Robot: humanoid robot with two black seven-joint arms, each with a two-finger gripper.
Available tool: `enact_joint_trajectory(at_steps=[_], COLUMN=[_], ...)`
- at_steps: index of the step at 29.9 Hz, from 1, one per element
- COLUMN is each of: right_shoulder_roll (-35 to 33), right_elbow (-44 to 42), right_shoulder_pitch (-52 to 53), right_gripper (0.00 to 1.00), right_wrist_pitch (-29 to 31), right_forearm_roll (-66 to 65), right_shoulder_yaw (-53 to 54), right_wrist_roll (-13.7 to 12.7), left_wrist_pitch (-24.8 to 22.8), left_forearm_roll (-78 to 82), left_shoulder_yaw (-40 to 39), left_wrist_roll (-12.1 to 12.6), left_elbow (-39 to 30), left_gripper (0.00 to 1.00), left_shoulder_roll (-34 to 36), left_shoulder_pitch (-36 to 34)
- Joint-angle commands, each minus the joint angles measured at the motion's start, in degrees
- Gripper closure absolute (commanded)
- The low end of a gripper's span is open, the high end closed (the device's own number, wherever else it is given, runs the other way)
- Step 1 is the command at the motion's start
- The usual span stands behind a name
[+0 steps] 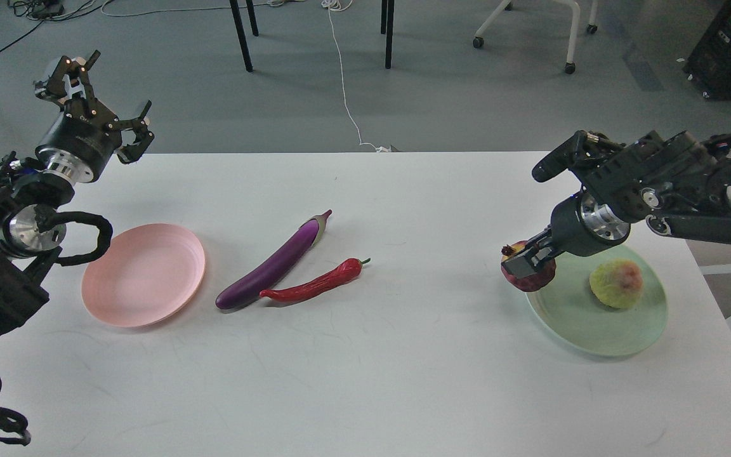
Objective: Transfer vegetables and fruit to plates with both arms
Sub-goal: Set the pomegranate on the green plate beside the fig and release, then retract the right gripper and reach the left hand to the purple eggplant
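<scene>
My right gripper (526, 261) is shut on the dark red pomegranate (529, 275) and holds it above the table at the left rim of the mint green plate (594, 333). The bumpy yellow-green fruit (617, 284) lies on that plate. The purple eggplant (273, 266) and the red chili pepper (315, 285) lie side by side in the table's middle. The pink plate (143, 274) lies bare at the left. My left gripper (102, 95) is open and raised over the table's far left corner.
The white table (365, 374) ends just right of the green plate. Beyond its far edge are black table legs (242, 35), a white cable (346, 95) on the floor and a wheeled chair base (530, 32).
</scene>
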Motion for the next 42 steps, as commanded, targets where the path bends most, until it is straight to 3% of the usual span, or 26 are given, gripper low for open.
enact_joint_trajectory(at_steps=[1, 5, 7, 9, 13, 21, 27, 32, 36, 42], right_shoulder_roll=[-4.74, -7.21, -7.92, -9.06, -11.78, -16.17, -19.87, -19.87, -19.79, -17.60], right_elbow=[0.08, -0.19, -0.10, -0.01, 0.25, -0.45, -7.29, -13.71, -16.53, -20.66], right_shoulder_pitch=[-2.99, -6.33, -7.30, -8.88, -9.86, -9.33, -16.96, -26.45, -33.13, -38.94], right_gripper=[0.54, 0.47, 0.36, 0.18, 0.04, 0.03, 0.02, 0.01, 0.01, 0.01], right_wrist_pitch=[-0.14, -0.84, -0.93, -0.93, -0.67, -0.40, -0.49, -0.76, -0.84, -0.93], right_forearm_roll=[-3.61, -4.85, -4.67, -4.41, -3.89, 4.63, 17.90, 22.91, 30.20, 46.97], right_shoulder_yaw=[-1.55, -0.76, 1.34, 4.41, 8.64, 12.85, 30.41, 49.04, 59.94, 66.91], right_wrist_roll=[0.00, 0.00, 0.00, -0.17, -0.26, 0.26, 0.26, 0.26, 0.26, 0.44], left_wrist_pitch=[0.01, 0.18, 0.27, 0.36, 0.36, -0.08, 0.53, 1.23, 4.57, 6.42], left_forearm_roll=[0.00, 0.09, 0.09, 0.09, -0.09, -0.35, 2.62, 19.73, 36.60, 64.99], left_shoulder_yaw=[0.09, 0.09, 0.09, 0.09, -0.09, -0.18, 1.05, 3.78, 4.13, 8.25], left_wrist_roll=[0.09, 0.18, 0.27, 0.27, 0.27, 0.35, 2.19, 2.46, 2.46, 2.37], left_elbow=[-0.09, -0.18, -0.18, -0.18, -0.27, -3.16, -11.59, -14.86, -20.02, -27.15], left_gripper=[0.02, 0.02, 0.02, 0.02, 0.02, 0.02, 0.02, 0.02, 0.02, 0.02], left_shoulder_roll=[-0.11, -0.38, -0.64, -0.82, -0.47, -0.29, 0.06, 0.42, -0.29, 0.50], left_shoulder_pitch=[0.01, 0.01, -0.07, -0.16, -0.60, -1.04, -0.95, -2.88, -2.98, -2.89])
